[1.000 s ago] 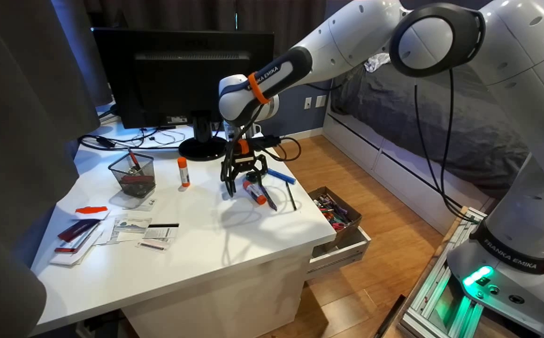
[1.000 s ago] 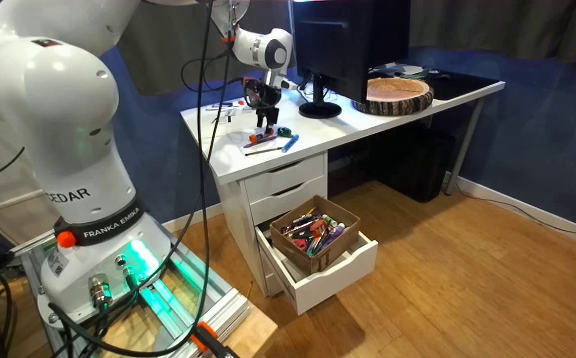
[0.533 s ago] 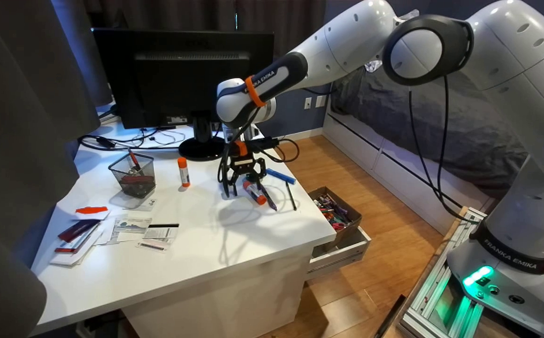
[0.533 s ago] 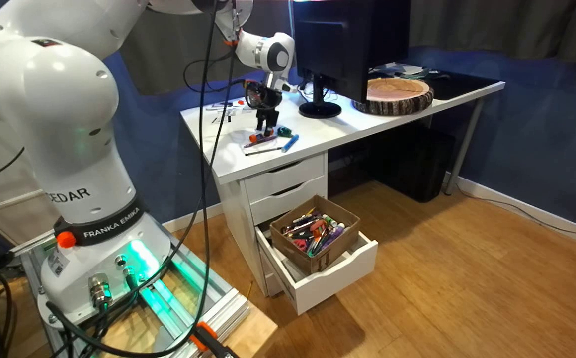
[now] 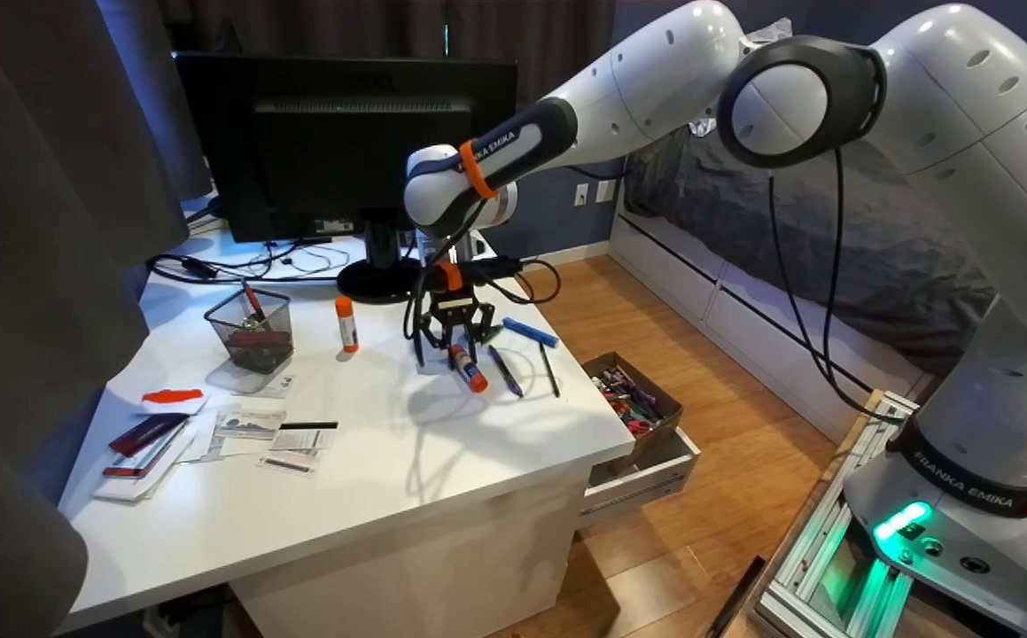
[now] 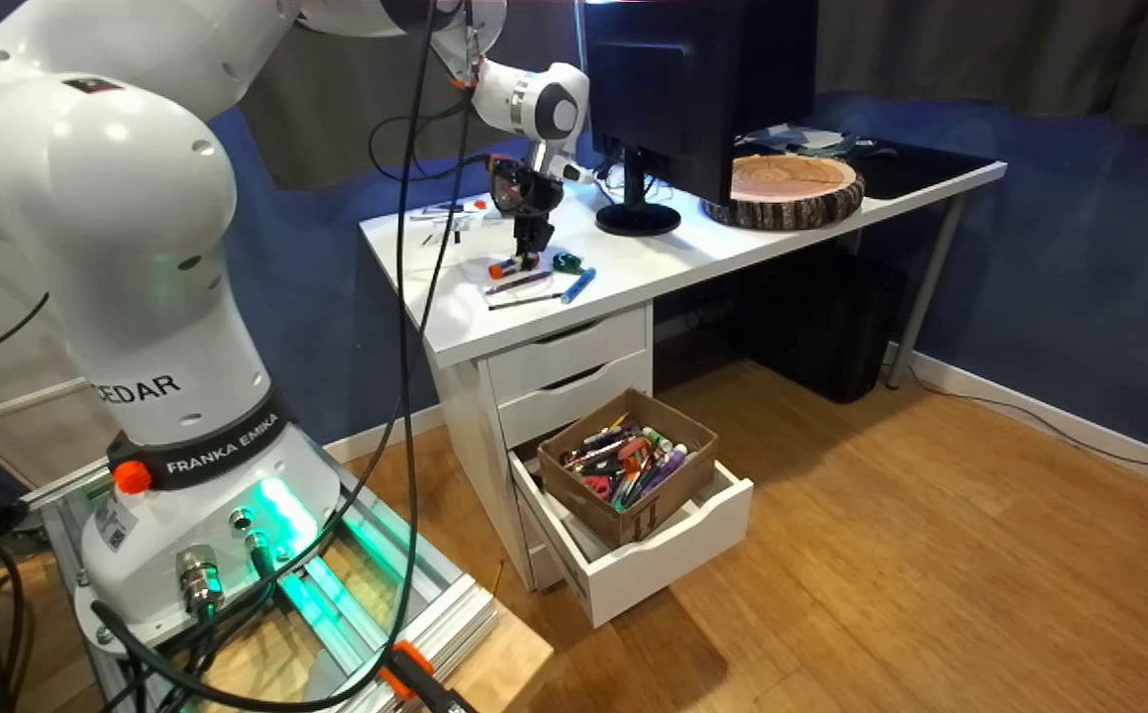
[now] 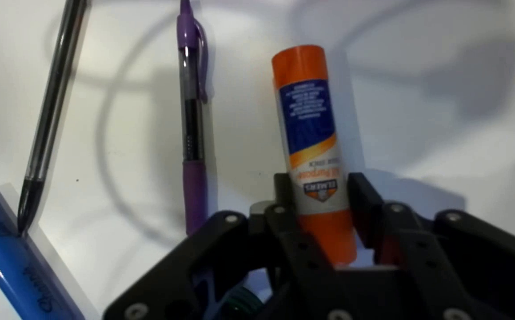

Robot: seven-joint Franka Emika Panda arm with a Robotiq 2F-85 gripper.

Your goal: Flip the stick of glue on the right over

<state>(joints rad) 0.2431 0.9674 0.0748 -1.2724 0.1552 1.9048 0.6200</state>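
The stick of glue on the right (image 5: 469, 370) lies on its side on the white desk, in both exterior views. It has a blue, white and orange label and orange ends. In the wrist view my gripper (image 7: 320, 182) has one finger on each side of the stick, near its lower end, and both fingertips appear to touch it. The jaws look shut on it. That lower orange end is partly covered by the left finger. A look-alike glue stick (image 5: 347, 326) stands upright to the left, its orange cap on top.
Beside the held stick lie a purple pen (image 7: 193, 124), a black pen (image 7: 53, 111), a blue marker (image 7: 13, 262) and a green object (image 6: 567, 262). A wire basket (image 5: 252, 332) and loose cards (image 5: 252, 424) occupy the desk's left. A monitor (image 5: 345, 146) stands behind.
The jaws have come together around the stick. It has turned a little and shifted left in an exterior view, away from the purple pen. The arm has moved slightly left and down.
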